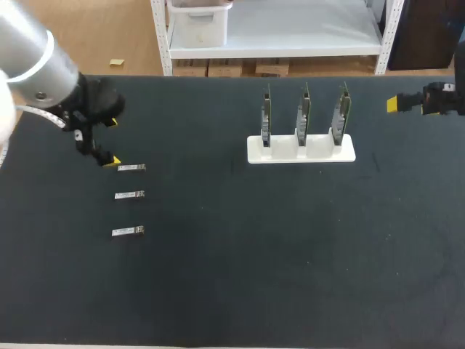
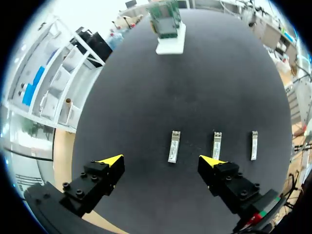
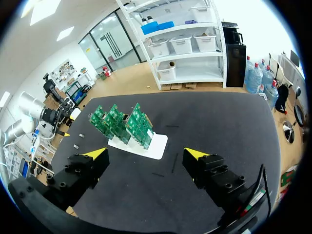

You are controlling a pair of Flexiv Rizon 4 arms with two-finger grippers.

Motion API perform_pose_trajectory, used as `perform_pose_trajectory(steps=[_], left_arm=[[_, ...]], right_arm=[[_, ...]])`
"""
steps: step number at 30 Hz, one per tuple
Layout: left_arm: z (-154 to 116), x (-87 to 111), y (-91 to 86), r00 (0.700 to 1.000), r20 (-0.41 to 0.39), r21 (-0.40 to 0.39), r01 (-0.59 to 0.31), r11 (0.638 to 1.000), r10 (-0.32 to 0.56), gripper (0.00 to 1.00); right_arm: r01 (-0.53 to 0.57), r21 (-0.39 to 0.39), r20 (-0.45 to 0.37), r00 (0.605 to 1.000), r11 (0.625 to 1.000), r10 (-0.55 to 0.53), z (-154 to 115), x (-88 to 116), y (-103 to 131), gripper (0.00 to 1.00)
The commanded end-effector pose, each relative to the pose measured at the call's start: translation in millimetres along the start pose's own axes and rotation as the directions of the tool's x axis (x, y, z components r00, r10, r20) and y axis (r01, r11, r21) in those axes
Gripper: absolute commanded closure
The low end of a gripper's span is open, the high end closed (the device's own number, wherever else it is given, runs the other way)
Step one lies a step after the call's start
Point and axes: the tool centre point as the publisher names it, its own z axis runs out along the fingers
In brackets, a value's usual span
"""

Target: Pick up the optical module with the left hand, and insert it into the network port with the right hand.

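Found three modules in a column on the left of the desk [image 1: 254, 276]: far module [image 1: 131, 168], middle module [image 1: 130, 195], near module [image 1: 128, 231], all parallel, long axes running left to right toward the stand [image 1: 301, 149]. Noted left end effector [image 1: 111, 142] just beside the far module's outer end, not touching it. Confirmed in the left wrist view: far module [image 2: 174, 146] just ahead of the left end effector [image 2: 161, 161], roughly centred between the fingers, long axis pointing straight ahead and so crosswise to the closing line; middle module [image 2: 216, 145] ahead of one fingertip; near module [image 2: 253, 145] outside the span. Recorded fingers spread wide, holding nothing, touching nothing. Judged the left arm by far the nearer; short advance and descent needed before closing across the module's narrow sides. Noted right end effector [image 3: 146, 154] likewise spread and empty, well apart from the stand [image 3: 139, 141] and its three cards [image 3: 119, 122], near the desk's far right corner.
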Motion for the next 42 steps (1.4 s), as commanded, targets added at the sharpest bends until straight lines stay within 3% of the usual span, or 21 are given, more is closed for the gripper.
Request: perform_pose_trajectory(steps=[1,26,42], left_arm=[[14.2,-3.9,6.7,0.995,-0.102,0.02,-0.002,1.0,0.004,0.0],[44.2,10.4,-17.0,0.978,-0.19,0.083,-0.067,0.994,0.082,0.0],[57.8,11.7,-16.3,0.972,-0.219,0.108,-0.062,0.992,0.084,0.0]], right_arm=[[0.0,0.0,0.0,1.0,1.0,0.0,0.0,0.0,0.0,0.0],[0.0,0.0,0.0,1.0,1.0,0.0,0.0,0.0,0.0,0.0],[0.0,0.0,0.0,1.0,1.0,0.0,0.0,0.0,0.0,0.0]])
